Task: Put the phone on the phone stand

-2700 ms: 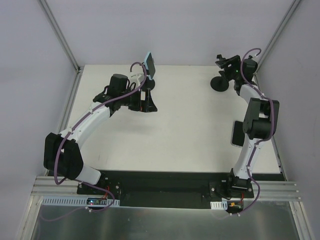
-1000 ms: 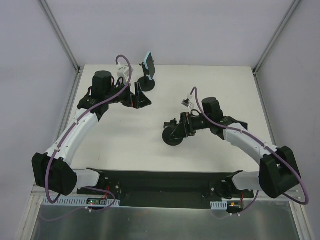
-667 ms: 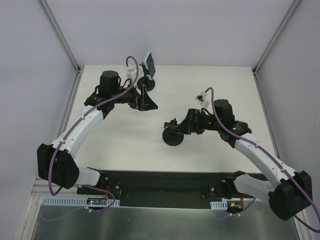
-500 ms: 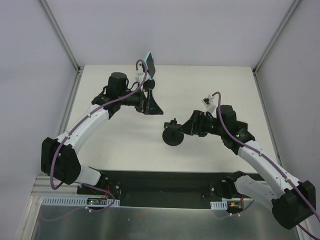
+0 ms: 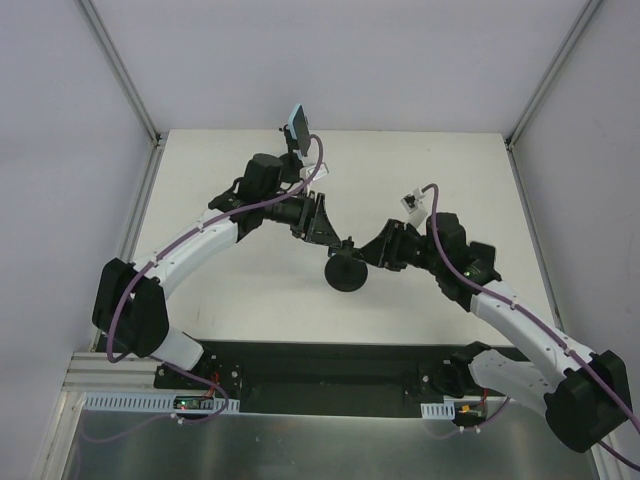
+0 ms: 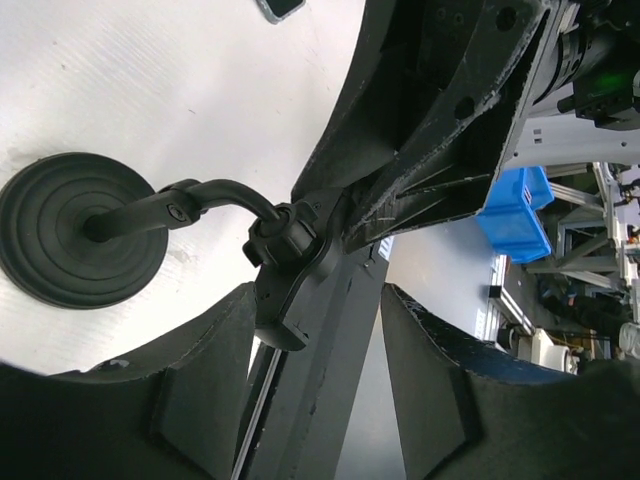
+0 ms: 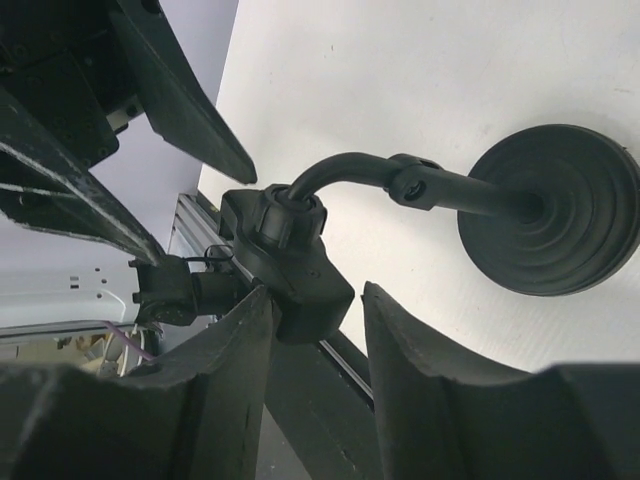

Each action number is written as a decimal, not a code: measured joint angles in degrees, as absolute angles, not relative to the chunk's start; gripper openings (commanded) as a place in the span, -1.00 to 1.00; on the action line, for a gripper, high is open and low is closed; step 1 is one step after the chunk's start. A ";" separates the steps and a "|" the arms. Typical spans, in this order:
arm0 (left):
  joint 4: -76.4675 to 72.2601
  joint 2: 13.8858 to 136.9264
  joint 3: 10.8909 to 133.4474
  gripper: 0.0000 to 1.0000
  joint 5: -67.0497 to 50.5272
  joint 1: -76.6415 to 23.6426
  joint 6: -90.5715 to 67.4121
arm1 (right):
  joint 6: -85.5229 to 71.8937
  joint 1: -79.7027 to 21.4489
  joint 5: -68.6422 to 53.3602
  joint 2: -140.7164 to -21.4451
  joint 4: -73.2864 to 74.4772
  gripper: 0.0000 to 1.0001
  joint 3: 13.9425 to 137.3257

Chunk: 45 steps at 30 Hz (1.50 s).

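Since 0.5 s ago the left gripper (image 5: 328, 232) has swung in from the left to the table centre. The right gripper (image 5: 374, 251) and phone stand (image 5: 346, 272) have barely shifted.

Top view: the stand is matte black, its round disc base flat on the white table (image 5: 430, 170) between the 2 grippers. The phone, a thin dark slab, lies flat on the right side of the table, partly hidden by the right arm, well apart from that stand. White arm shells, purple cables. Finger gaps too small to read here.

Left wrist view: the phone stand (image 6: 75, 230) shows concentric ribs on its base and a curved, jointed neck up to a knobbed head. The left gripper (image 6: 318, 300) has its fingers part open, 1 each side of the head plate, gripping nothing. The other arm's 2 rough black fingers converge on the head. A blue bin (image 6: 515, 210) beyond the table shows only here.

Right wrist view: the right gripper (image 7: 318, 295) is part open at the blocky head of the phone stand (image 7: 550, 205). The left fingers show upper left, parted.
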<state>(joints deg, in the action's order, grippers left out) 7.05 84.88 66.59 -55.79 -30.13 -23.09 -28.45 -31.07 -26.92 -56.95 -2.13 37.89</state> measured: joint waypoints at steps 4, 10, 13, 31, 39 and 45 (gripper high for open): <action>6.98 85.21 66.59 0.26 -56.27 -30.79 -23.24 | -28.88 -31.07 -25.52 -56.71 -2.74 0.29 37.63; 7.11 82.48 65.60 0.80 -51.66 -30.81 -22.52 | -26.26 -28.75 -16.27 -51.24 7.05 0.78 38.46; 9.06 76.82 64.84 0.89 -45.71 -30.79 -20.40 | -24.34 -23.22 -9.43 -45.39 14.28 0.80 38.98; 10.74 66.63 64.71 0.93 -34.44 -30.79 -15.79 | -18.87 29.41 0.08 -68.82 19.27 0.80 41.19; 11.00 66.63 64.71 0.94 -34.46 -30.79 -15.84 | -17.28 33.87 -10.02 -85.41 16.45 0.81 45.82; 11.03 66.63 64.71 0.95 -34.50 -30.79 -15.84 | -15.31 29.74 -15.66 -88.07 14.11 0.83 46.92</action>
